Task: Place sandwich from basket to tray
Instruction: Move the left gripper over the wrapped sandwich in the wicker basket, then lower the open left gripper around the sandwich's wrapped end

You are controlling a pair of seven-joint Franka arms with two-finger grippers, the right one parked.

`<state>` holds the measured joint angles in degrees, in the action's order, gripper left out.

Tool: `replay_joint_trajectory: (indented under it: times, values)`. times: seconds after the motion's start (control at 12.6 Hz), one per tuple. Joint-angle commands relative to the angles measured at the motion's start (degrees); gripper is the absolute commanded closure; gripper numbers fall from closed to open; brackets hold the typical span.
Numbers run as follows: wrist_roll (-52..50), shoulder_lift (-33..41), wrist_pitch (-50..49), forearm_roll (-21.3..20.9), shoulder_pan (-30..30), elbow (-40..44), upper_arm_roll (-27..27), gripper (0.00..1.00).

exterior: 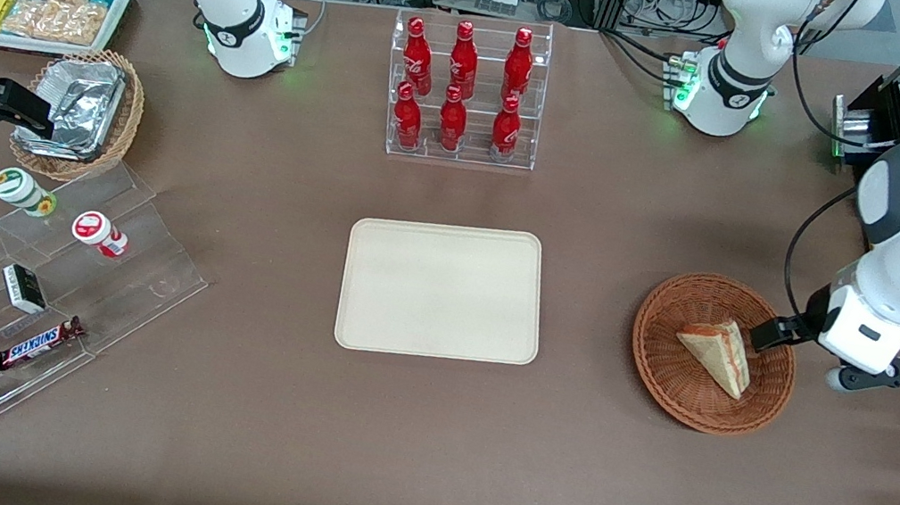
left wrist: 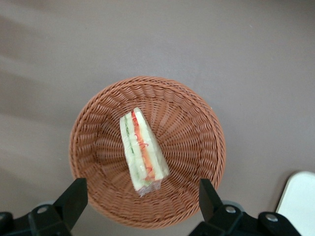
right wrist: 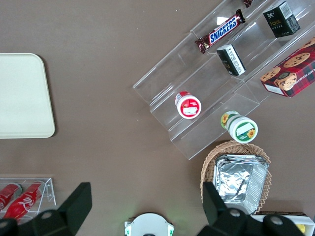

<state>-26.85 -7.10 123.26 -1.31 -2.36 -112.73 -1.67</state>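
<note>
Brown woven wicker, round and shallow, the basket (exterior: 714,353) (left wrist: 147,150) holds the clear-wrapped triangular white-bread sandwich (exterior: 718,354) (left wrist: 142,150), red-orange and green filling showing along its edge. Above the basket's rim hangs the left arm's gripper (exterior: 767,332) (left wrist: 142,201), fingers (left wrist: 74,199) spread wide and holding nothing. Toward the parked arm's end lies the flat cream-beige rectangular tray (exterior: 442,289) (left wrist: 300,201) (right wrist: 22,96), bare. Farther from the front camera, a clear acrylic rack (exterior: 466,92) holds six red bottles (exterior: 463,60).
</note>
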Motion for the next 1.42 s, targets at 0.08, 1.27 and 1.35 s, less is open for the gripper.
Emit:
replay_joint_trajectory:
  times: [0.08,1.27,1.35]
  values:
    - [-13.0,1.4,7.3,-0.8,-0.6,-7.3,0.2,0.00]
    - [-18.6,-6.4,17.3,-1.1,-0.7,-13.7,-0.9,0.00]
    - [-18.6,-7.0,17.9,-1.1,-0.7,-13.7,-0.9,0.00]
